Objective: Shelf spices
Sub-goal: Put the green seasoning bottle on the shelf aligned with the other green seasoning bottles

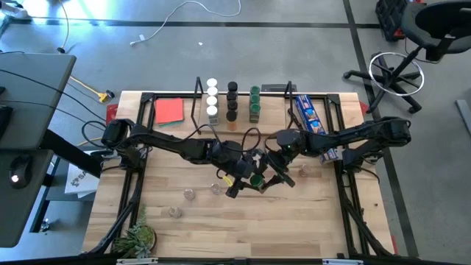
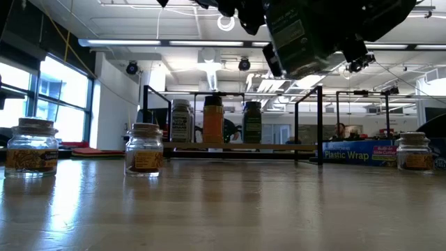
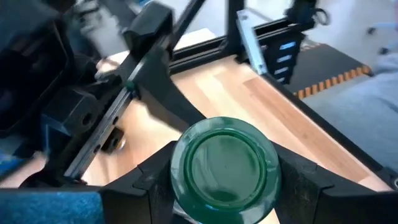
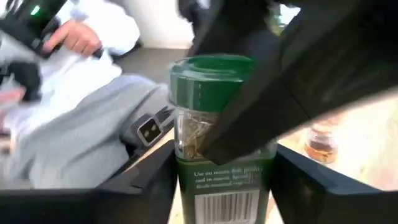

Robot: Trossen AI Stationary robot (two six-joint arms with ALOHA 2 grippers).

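Both pincers meet mid-tabletop [image 1: 309,221]: left pincer [image 3: 217,186] and right pincer [image 4: 224,180] each grasping the same green-lidded jar [image 3: 222,165], held aloft.

My dark fingers [image 3: 155,180] frame a jar with a glossy green lid [image 3: 224,165] and a green label with white print and a barcode [image 4: 227,193]. A red card [image 1: 168,110] lies upper left, a blue printed packet [image 1: 307,114] upper right.
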